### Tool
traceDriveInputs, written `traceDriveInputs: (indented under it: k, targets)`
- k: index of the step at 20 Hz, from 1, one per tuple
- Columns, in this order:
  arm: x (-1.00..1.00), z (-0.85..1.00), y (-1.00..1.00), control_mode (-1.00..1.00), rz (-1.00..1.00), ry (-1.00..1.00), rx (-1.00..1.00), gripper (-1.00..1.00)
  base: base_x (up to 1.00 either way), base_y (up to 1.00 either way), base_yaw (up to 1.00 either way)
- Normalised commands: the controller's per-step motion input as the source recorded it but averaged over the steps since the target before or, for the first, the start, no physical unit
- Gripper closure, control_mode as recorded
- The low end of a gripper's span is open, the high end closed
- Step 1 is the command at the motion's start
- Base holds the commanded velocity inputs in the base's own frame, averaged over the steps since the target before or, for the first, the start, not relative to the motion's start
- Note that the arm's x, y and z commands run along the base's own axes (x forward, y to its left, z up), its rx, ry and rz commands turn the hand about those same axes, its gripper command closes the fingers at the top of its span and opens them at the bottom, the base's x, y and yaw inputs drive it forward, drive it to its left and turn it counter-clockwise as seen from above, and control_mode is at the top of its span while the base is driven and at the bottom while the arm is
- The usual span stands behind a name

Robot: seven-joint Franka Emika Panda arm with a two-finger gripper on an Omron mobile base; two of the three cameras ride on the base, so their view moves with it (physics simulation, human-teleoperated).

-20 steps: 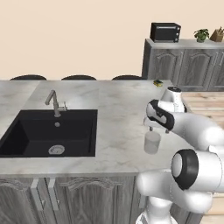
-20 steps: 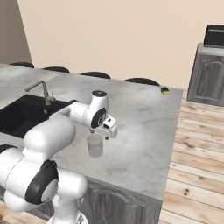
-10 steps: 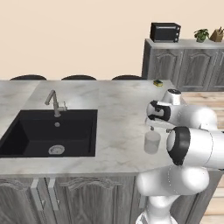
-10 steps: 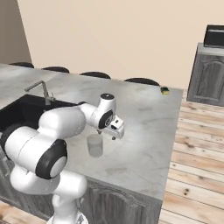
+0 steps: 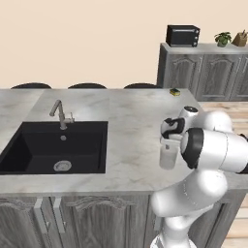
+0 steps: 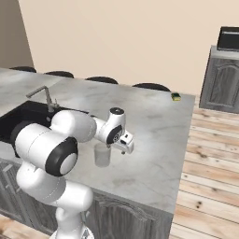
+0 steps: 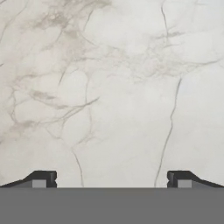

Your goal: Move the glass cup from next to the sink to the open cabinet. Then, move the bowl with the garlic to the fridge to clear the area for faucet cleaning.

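A: Entry. Which step is in hand?

B: The first, by my reading: fetching the glass cup point(image 5: 167, 156). It stands upright on the marble counter point(image 5: 126, 106), well to the right of the sink point(image 5: 53, 146) and near the counter's front edge. It is not lifted and not gripped.

A: Where is the gripper?

B: The gripper point(image 7: 109, 178) points down at bare marble in the hand view. Its two tips sit wide apart at the bottom corners with nothing between them, so the claw is released. From the right base view the hand point(image 6: 122, 141) hangs just above and slightly beside the cup point(image 6: 102, 154); whether it touches the rim I cannot tell.

A: Cup in the hand view?

B: Marble veins between the tips there, no glass. I judge the claw is offset from the cup, not yet centred over it.

A: What does the next move call for?

B: Shift the hand until the tumbler sits between the fingers, come down around its wall, then close gently. It is smooth, handleless glass, so a squeeze near mid-height looks safer than at the rim. After that, a carry to the open cabinet.

A: Second step?

B: Not begun, as I judge it. The faucet point(image 5: 60, 114) stands at the sink's back edge.
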Motion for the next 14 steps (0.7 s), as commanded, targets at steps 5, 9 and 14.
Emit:
traceDriveInputs:
  k: [5,9,14]
  targets:
    - [-0.02,-0.39,0.0,-1.0,0.0,-0.03,0.0,-1.0,0.0,0.0,0.0]
    - [-0.58,-0.06,0.0,-1.0,0.01,-0.08,0.0,-1.0,0.0,0.0,0.0]
    - [-0.24,0.03,0.0,-1.0,0.0,-0.12,0.0,-1.0,0.0,0.0,0.0]
